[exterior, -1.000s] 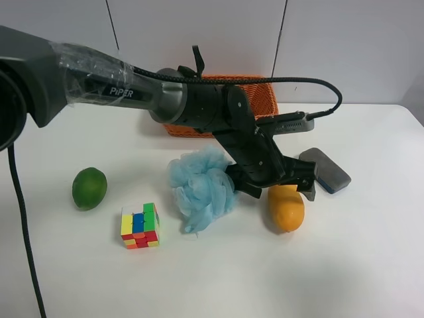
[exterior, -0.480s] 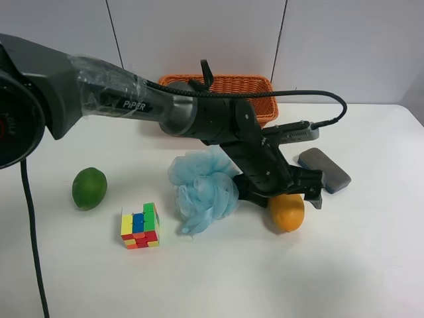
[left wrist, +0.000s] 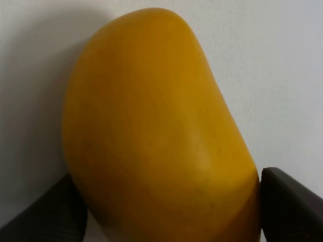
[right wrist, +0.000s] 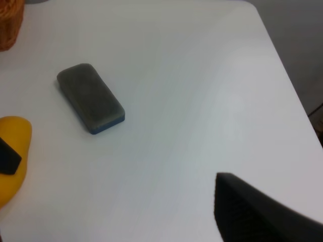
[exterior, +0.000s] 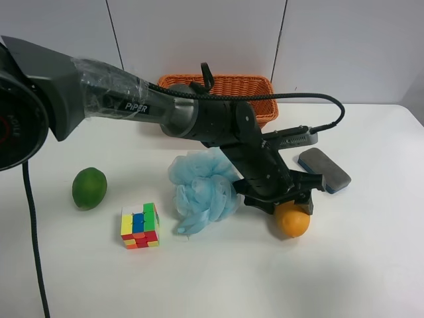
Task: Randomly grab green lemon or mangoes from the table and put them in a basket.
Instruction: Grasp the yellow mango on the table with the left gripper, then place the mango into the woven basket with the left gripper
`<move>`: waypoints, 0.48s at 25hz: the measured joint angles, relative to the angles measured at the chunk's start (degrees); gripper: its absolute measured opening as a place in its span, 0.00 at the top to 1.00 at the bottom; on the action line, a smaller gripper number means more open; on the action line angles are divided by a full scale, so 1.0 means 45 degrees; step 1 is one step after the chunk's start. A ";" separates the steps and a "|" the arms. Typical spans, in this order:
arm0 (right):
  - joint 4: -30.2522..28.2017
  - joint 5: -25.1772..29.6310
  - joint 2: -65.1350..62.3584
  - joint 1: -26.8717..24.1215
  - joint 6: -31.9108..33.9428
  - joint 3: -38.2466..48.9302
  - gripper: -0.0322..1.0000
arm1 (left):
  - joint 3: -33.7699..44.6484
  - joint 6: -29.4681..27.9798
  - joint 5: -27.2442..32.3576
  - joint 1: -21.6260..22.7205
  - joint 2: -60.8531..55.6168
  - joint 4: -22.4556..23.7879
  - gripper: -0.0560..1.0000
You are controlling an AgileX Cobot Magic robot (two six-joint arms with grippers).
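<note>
- Exterior high: the mango (exterior: 293, 222) is being found on the table (exterior: 371, 265), right of centre in this view, on the near side. The left gripper (exterior: 281, 199) is being held low over it, straddling the fruit for a lift. The green lemon (exterior: 89, 187) is being left alone far to the view's left; the basket (exterior: 252, 86) is being partly hidden behind the arm at the far edge.
- Right wrist: of the right gripper (right wrist: 252, 212) only one dark finger is being shown, so apart or together cannot be told. It is being held well apart from the mango (right wrist: 12, 151), probably to avoid obstructing the working arm.
- Left wrist: the mango (left wrist: 156, 131) is being clamped between the fingers (left wrist: 290, 201), seemingly touched on both flanks. The lift is judged not yet begun.
</note>
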 joint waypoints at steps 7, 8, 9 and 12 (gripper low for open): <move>0.0000 0.0000 0.0000 0.0000 0.0000 0.0000 0.18 | 0.0000 -0.0028 0.0051 0.0000 0.0000 -0.0050 0.32; 0.0000 0.0000 0.0000 0.0000 0.0000 0.0000 0.18 | 0.0000 -0.0028 0.0048 0.0000 0.0000 -0.0063 0.32; 0.0000 0.0000 0.0000 0.0000 0.0000 0.0000 0.18 | 0.0000 -0.0028 0.0048 0.0000 0.0000 -0.0063 0.32; 0.0000 0.0000 0.0000 0.0000 0.0000 0.0000 0.18 | -0.0147 -0.0028 0.0250 0.0000 -0.0107 -0.0063 0.32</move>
